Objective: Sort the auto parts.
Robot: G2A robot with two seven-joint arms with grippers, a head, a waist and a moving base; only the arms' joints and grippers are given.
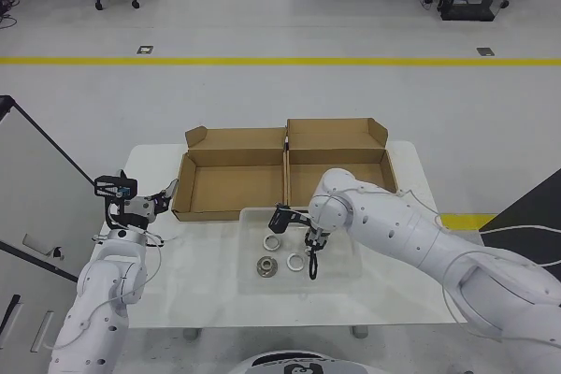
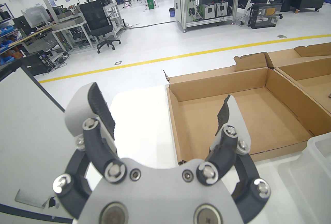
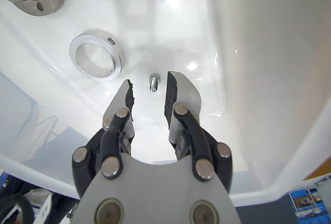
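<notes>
- Tiny silver bolt (image 3: 153, 82), stubby thread, lying in the glossy white tray (image 3: 232, 67) near a collar ring (image 3: 97, 55).
- Right pincer (image 3: 149, 78) narrowly open, straddling it.
- Left pincer (image 2: 160, 91) gaping wide beside the cardboard box (image 2: 219, 86).

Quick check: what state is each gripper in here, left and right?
Left gripper: open, empty.
Right gripper: open, fingertips either side of a small bolt in the white bin, not gripping it.
</notes>
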